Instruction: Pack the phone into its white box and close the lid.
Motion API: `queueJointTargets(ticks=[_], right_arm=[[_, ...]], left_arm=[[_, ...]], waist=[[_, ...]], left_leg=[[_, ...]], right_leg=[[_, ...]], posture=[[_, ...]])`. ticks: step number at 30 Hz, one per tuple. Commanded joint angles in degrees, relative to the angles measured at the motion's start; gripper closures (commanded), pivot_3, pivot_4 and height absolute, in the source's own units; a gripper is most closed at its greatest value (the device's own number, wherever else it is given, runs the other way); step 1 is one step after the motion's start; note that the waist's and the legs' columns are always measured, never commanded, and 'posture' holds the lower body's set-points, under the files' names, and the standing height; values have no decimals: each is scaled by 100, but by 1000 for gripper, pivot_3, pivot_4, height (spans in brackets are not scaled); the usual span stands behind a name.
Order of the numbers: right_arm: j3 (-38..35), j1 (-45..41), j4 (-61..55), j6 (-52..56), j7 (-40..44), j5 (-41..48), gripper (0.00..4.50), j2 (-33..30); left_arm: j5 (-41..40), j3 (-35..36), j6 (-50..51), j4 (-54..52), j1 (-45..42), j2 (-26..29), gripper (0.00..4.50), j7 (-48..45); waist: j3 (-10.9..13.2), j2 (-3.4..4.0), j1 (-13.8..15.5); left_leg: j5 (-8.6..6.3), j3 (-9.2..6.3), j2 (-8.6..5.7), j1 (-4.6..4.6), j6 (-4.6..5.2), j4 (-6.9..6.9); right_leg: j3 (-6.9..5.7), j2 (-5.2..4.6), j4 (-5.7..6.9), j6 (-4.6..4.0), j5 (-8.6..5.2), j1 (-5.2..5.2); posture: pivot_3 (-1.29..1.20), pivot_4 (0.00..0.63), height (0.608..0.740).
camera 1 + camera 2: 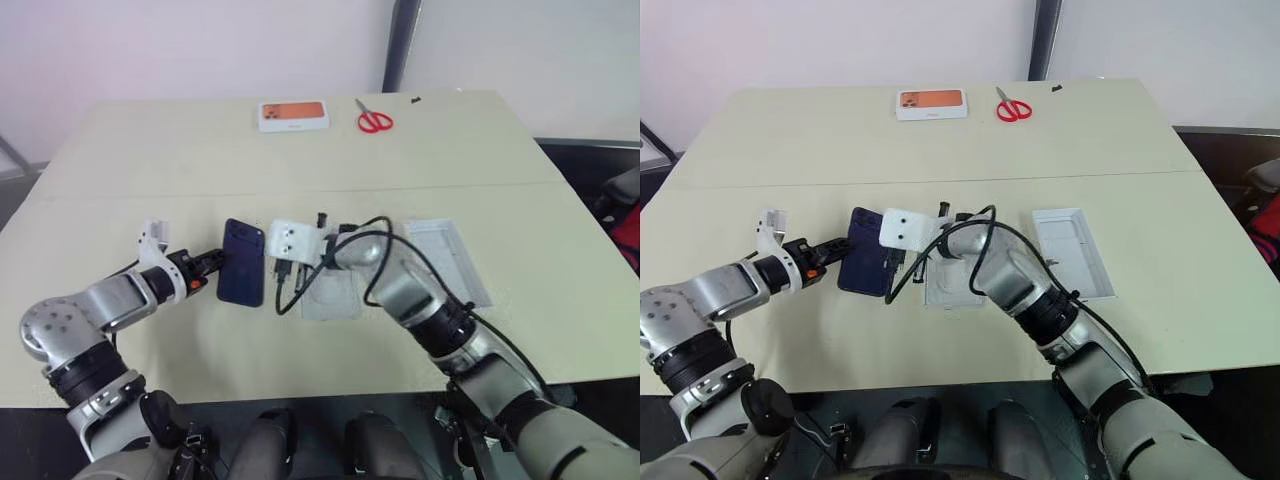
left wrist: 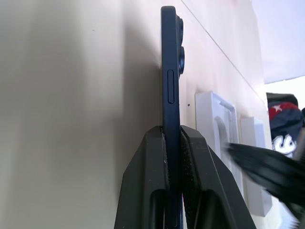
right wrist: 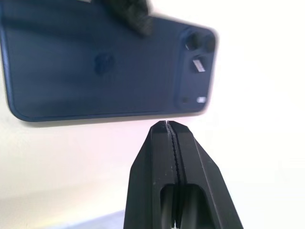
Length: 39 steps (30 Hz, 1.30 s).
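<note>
Your left pincer (image 1: 215, 266) was clamped on the phone's (image 1: 242, 262) edge, left of centre; the right pincer (image 3: 167, 125) was pressed together, empty. You needed to keep it level, carrying it right to the white box (image 1: 331, 292).

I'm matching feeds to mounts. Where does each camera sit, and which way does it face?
Head pair: looks down over both arms at the table.
Left wrist: looks along the left tool, shut on the phone.
Right wrist: looks along the shut right tool at the phone's back.
All views share the phone.
</note>
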Motion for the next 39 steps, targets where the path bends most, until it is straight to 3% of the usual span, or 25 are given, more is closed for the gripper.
queueJointTargets(ticks=[1,6,9,12,16,23,39], right_arm=[[-645,241,-1032,154,531,687,4500,-409],[-1651,817,-1621,383,1076,1763,4500,-1146],[-1939,1043,-1545,425,1072,2011,4500,-1407],[-1980,1177,-1398,346,961,2030,4500,-1599],[-2008,1201,-1372,402,791,2094,4500,-1654],[-1951,1314,-1435,365,637,2150,4500,-1781],[-1767,1409,-1507,285,527,2156,4500,-1919]], left_arm=[[-969,416,25,-368,-289,-381,4455,467],[-3001,-503,-1046,-1018,244,-1154,4455,2044],[-3975,-1529,-1893,-1321,714,-1264,4455,2892],[-4424,-2449,-2537,-1503,1068,-1132,4455,3396],[-4460,-3214,-3118,-1555,1233,-852,4455,3616],[-4276,-3951,-3736,-1480,1373,-518,4455,3392],[-3612,-4452,-4268,-1059,1147,-496,4455,2630]], waist=[[3,-5,34],[10,-20,69],[10,-20,20],[10,-20,9],[10,-19,28],[10,-19,66],[9,-19,71]], left_leg=[[0,0,0,-7,0,2],[-5,-2,-1,-22,9,18],[-7,-1,0,-18,12,15],[-8,4,2,-17,14,8],[-7,8,2,-16,14,9],[-6,9,1,-18,13,18],[-5,9,1,-18,13,19]], right_leg=[[0,0,-1,0,0,1],[-4,-5,-21,6,3,11],[-1,-5,-17,7,4,9],[7,-2,-12,6,4,2],[11,1,-11,6,4,1],[10,0,-17,6,3,9],[9,1,-17,5,3,10]], posture=[[0,150,740],[0,150,740],[0,150,740],[0,150,740],[0,150,740],[0,150,740],[0,150,740]])
